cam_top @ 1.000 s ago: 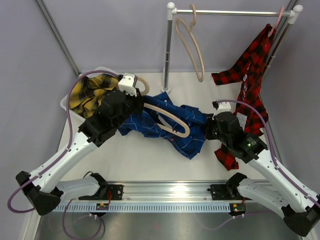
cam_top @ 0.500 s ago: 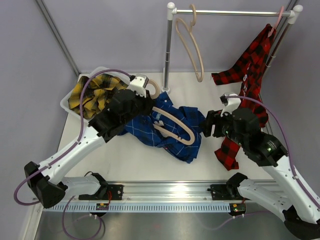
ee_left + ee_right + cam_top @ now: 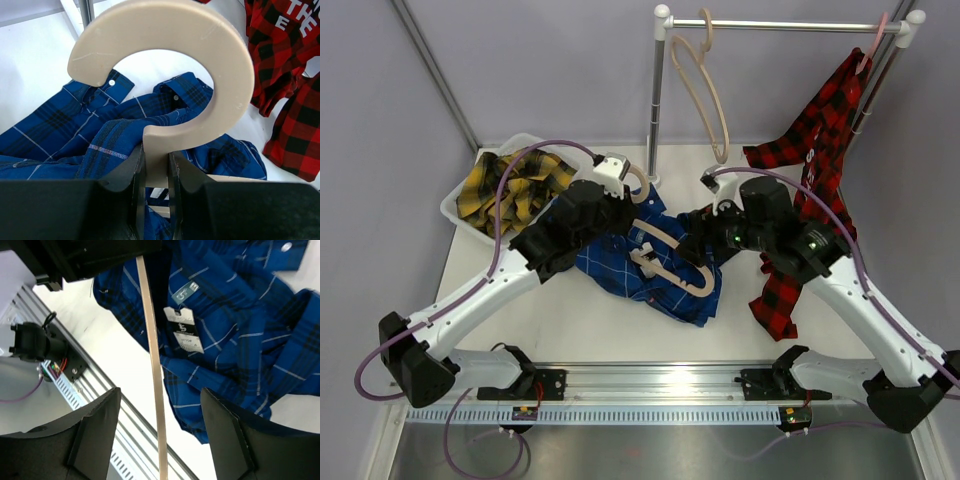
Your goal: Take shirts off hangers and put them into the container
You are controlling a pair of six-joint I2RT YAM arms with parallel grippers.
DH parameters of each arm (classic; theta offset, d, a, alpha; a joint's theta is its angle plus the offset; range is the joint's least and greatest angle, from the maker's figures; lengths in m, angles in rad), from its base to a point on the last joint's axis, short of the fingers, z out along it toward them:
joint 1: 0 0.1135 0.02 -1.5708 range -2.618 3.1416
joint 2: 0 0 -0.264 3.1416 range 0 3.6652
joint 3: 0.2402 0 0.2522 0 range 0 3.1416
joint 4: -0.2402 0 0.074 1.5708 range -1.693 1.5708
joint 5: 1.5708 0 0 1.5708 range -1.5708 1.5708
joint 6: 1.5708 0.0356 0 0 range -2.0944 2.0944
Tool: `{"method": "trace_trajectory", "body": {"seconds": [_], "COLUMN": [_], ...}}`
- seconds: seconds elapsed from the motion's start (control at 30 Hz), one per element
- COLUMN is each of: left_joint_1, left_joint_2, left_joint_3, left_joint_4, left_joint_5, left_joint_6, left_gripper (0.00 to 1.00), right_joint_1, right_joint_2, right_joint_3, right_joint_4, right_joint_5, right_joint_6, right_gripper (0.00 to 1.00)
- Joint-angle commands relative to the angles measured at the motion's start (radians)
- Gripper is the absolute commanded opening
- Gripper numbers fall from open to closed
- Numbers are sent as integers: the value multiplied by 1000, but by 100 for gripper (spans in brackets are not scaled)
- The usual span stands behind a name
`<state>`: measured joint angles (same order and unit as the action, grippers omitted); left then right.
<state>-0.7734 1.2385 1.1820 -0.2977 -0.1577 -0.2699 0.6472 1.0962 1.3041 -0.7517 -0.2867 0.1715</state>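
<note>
Beige hanger (image 3: 225, 60), pinched below its hook by the left gripper (image 3: 156, 165), sits over the blue shirt (image 3: 60, 125); the right gripper (image 3: 160, 395) hovers above, jaws spread, holding nothing.

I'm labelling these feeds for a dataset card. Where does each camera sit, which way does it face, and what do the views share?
Top external: fixed above and behind the robot, looking down on the table; the left arm and right arm show whole.
Left wrist: on the left arm, looking along the left pincer, shut on the beige hanger below its hook.
Right wrist: on the right arm, looking down past the open right pincer onto the blue shirt.
Shared: all three show that hanger and shirt.
</note>
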Motion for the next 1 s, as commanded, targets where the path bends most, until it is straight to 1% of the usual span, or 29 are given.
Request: {"method": "trace_trajectory", "body": {"seconds": [0.0,0.13,0.17,0.27,0.3,0.37,0.4,0.43,0.47,0.53,0.57,0.63,0.67,0.7,0.73,0.77,0.8,0.93,0.97], "left_joint_1": [-13,-12,-13,-13,-13,-15,-14,-15,-17,-17,-17,-17,-17,-17,-17,-15,-15,-15,-17], "left_joint_2": [-5,-10,-10,-13,-14,-19,-20,-24,-27,-31,-37,-45,-54,-60,-66,-79,-86,-108,-117], "left_joint_3": [5,7,7,5,7,5,5,4,4,1,-1,-2,-1,-1,4,14,21,60,68], "left_joint_4": [66,66,66,66,66,66,68,66,66,66,66,66,66,65,59,46,40,-1,-32], "left_joint_5": [-14,-19,-19,-19,-19,-19,-19,-19,-20,-23,-26,-34,-36,-37,-42,-48,-48,-19,1], "left_joint_6": [11,12,14,17,17,21,23,23,27,35,40,40,47,49,49,54,57,57,52], "left_gripper": [0,0,0,0,0,0,0,0,0,0,0,17,27,49,58,65,78,98,99], "right_joint_1": [32,71,81,89,94,97,97,97,97,95,95,97,97,97,97,95,97,97,97], "right_joint_2": [20,77,86,111,116,129,131,136,136,126,117,91,82,67,59,56,48,44,44], "right_joint_3": [34,53,55,55,54,47,46,47,47,49,50,43,40,32,27,24,17,1,-3], "right_joint_4": [21,29,31,43,48,60,66,66,61,52,49,38,35,32,29,26,20,15,15], "right_joint_5": [-78,-80,-81,-97,-98,-98,-94,-91,-82,-62,-48,-19,-6,-2,4,9,20,34,38], "right_joint_6": [-29,-36,-40,-43,-40,-40,-38,-38,-38,-33,-33,-30,-30,-29,-27,-27,-27,-24,-23], "right_gripper": [73,68,62,52,46,38,27,21,10,2,0,0,0,0,0,0,0,0,0]}}
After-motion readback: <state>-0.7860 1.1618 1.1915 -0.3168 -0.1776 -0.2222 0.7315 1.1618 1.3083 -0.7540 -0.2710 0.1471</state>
